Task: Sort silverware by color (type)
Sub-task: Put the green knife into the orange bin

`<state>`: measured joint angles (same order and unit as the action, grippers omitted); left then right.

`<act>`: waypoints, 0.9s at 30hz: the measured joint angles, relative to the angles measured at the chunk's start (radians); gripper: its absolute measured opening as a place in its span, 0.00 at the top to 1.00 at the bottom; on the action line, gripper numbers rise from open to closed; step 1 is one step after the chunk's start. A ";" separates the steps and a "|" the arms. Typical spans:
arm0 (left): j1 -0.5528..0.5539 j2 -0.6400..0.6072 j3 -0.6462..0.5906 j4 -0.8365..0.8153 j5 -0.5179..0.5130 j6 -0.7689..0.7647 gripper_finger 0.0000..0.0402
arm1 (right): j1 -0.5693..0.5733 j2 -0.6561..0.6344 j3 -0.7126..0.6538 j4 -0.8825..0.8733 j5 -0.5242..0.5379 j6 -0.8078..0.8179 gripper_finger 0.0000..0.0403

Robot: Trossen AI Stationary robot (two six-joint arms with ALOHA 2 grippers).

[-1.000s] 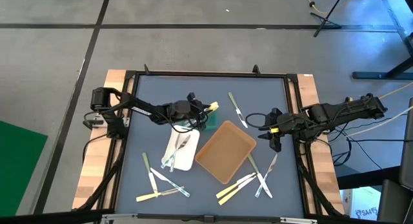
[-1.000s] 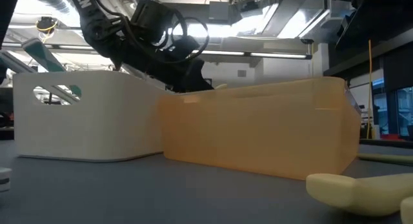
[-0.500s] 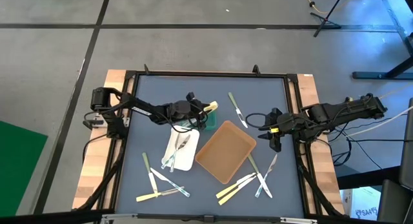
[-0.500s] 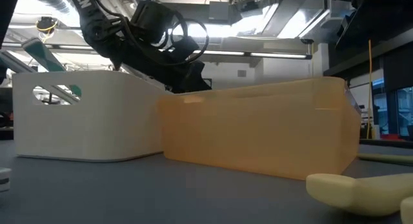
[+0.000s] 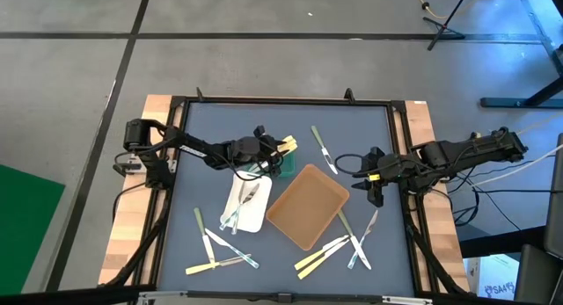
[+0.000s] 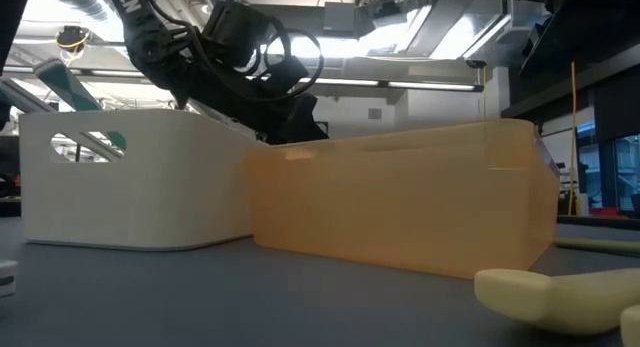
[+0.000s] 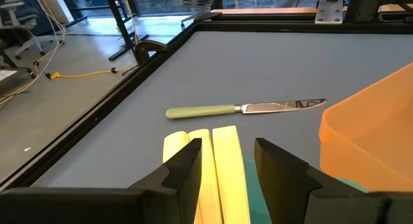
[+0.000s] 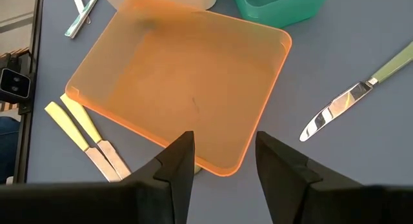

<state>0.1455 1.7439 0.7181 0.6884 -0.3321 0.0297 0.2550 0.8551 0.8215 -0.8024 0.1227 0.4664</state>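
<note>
My left gripper (image 5: 274, 152) hovers over the green tray (image 5: 284, 167) at the table's middle, part open around three pale cream-yellow utensils (image 7: 213, 162). My right gripper (image 5: 376, 189) is open and empty, above the table just right of the brown tray (image 5: 308, 206). Translucent whitish utensils (image 5: 244, 202) lie in the white tray (image 5: 255, 219). An olive-handled knife (image 7: 206, 112) lies flat on the mat beyond the left gripper. More silverware lies scattered near the table's near edge, on the left (image 5: 220, 252) and on the right (image 5: 339, 248). My left gripper has let go of the three cream-yellow utensils, their handles (image 7: 222, 179) side by side by its two fingers. Their free ends (image 5: 288, 145) stick out level past the fingertips toward the table's right. All three rest in the green tray.
The brown tray (image 8: 187, 82) sits skewed beside the white tray (image 6: 130, 177) and blocks the low view. Cream knives (image 8: 84, 133) and an olive-handled knife (image 8: 361, 95) lie around it. A black frame (image 7: 129, 88) rims the mat. Bare mat shows along the far side.
</note>
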 joint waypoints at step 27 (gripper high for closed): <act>0.000 0.000 0.000 0.000 0.000 0.000 0.66 | 0.002 0.014 0.000 -0.015 -0.280 0.449 0.63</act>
<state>0.1455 1.7439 0.7181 0.6888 -0.3321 0.0296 0.2565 0.8692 0.8215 -0.8177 -0.1570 0.9154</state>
